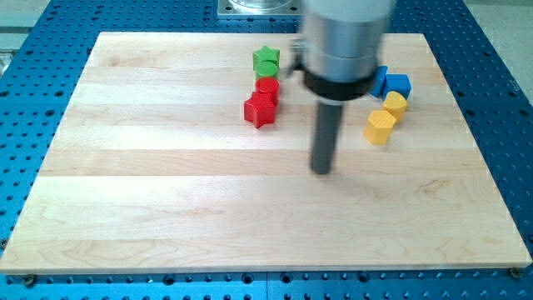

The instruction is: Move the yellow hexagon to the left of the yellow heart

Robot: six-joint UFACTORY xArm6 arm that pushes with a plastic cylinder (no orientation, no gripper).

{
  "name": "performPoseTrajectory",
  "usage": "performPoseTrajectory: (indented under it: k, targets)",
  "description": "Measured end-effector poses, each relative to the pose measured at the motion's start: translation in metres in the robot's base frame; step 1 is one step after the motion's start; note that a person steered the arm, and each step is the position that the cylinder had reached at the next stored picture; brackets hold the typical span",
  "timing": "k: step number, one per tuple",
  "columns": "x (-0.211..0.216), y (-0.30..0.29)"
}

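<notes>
The yellow hexagon [380, 127] lies at the view's right on the wooden board [166, 192]. A second yellow block [395, 103], the heart by its notched top, sits just above and right of it, nearly touching. My tip [321, 171] rests on the board to the left of and below the hexagon, a clear gap apart. The rod rises to a wide silver body that hides part of the board's top.
Two blue blocks [393, 84] sit above the yellow ones, partly hidden by the arm. Left of the rod are a green star [266, 57], a green round block [266, 70], a red cylinder [267, 88] and a red star [259, 110], stacked in a column.
</notes>
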State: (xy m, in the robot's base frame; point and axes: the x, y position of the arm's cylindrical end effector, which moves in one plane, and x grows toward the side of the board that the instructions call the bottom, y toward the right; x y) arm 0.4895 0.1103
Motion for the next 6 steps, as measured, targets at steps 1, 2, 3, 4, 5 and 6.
performPoseTrajectory:
  k: [1,2,3,4,5,6]
  targets:
    - [-0.01,0.055]
    - [-0.065,0.059]
    - [-0.081,0.059]
    - [-0.024,0.03]
    - [0.062,0.0]
    - [0.072,0.0]
